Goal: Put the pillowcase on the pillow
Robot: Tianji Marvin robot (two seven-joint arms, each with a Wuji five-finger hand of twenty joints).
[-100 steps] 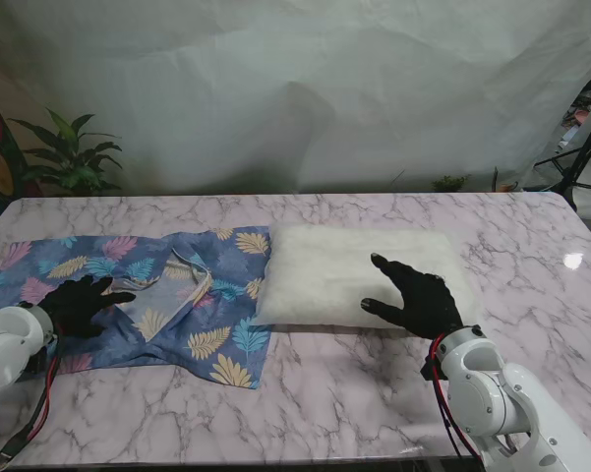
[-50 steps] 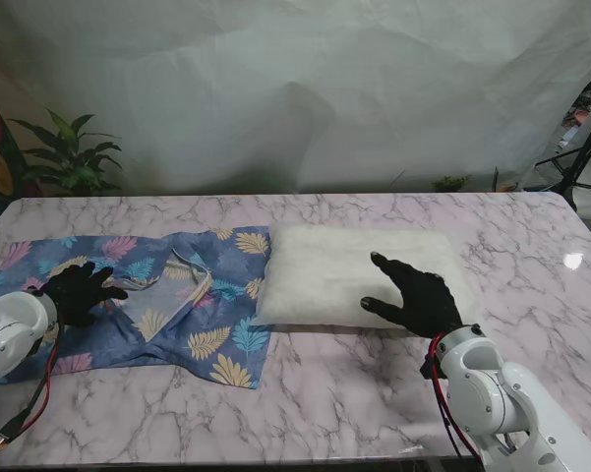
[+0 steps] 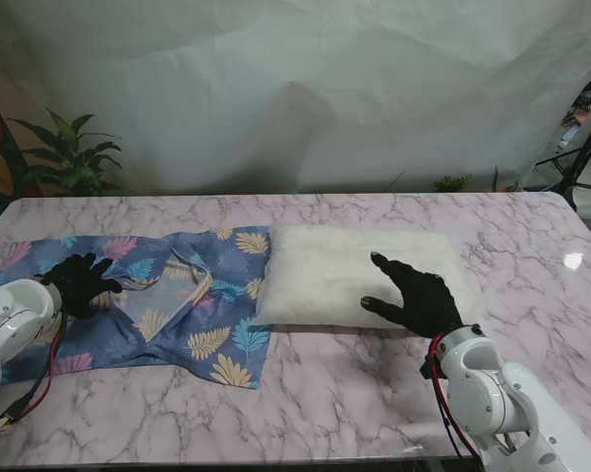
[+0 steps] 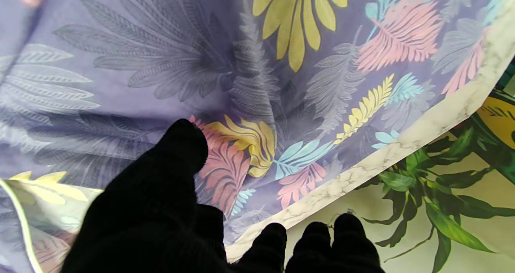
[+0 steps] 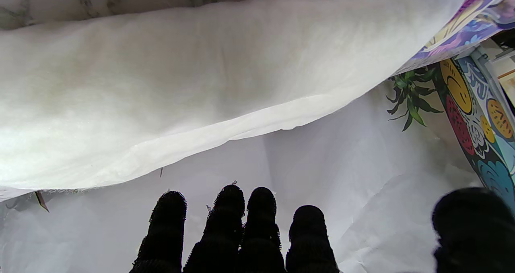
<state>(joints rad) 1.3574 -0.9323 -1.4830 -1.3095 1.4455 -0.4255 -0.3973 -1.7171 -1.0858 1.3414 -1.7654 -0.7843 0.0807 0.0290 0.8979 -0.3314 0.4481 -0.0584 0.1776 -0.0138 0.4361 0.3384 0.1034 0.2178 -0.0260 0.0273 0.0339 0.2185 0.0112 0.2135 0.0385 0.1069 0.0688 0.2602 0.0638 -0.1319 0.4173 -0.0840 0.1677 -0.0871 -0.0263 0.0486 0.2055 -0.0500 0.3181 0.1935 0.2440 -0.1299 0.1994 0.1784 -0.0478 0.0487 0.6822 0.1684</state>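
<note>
From the stand camera you see a white, soft rectangular pillow (image 3: 359,275) lying flat on the pink-grey marble worktop (image 3: 374,383), roughly at the middle. Touching its left short end is a blue fabric pillowcase printed with coloured leaves (image 3: 206,315), spread out and rumpled, reaching to the worktop's left edge. Your black-gloved left robot hand (image 3: 79,282) sits over the pillowcase's left part, fingers slightly spread; it pinches no cloth. Your black-gloved right robot hand (image 3: 418,295) hovers over the pillow's right half near the edge closest to you, fingers splayed and released, gripping nothing. A green potted plant (image 3: 71,157) stands beyond the worktop's far-left corner, before a white backdrop sheet (image 3: 305,88).

In the left wrist view, the leaf-print cloth (image 4: 241,83) fills most of the picture, with the gloved fingers (image 4: 177,160) close over it and the marble edge (image 4: 402,144) showing beside the plant.

In the right wrist view, four fingers (image 5: 229,224) and the thumb point out over the pillow (image 5: 161,83), spread apart.
</note>
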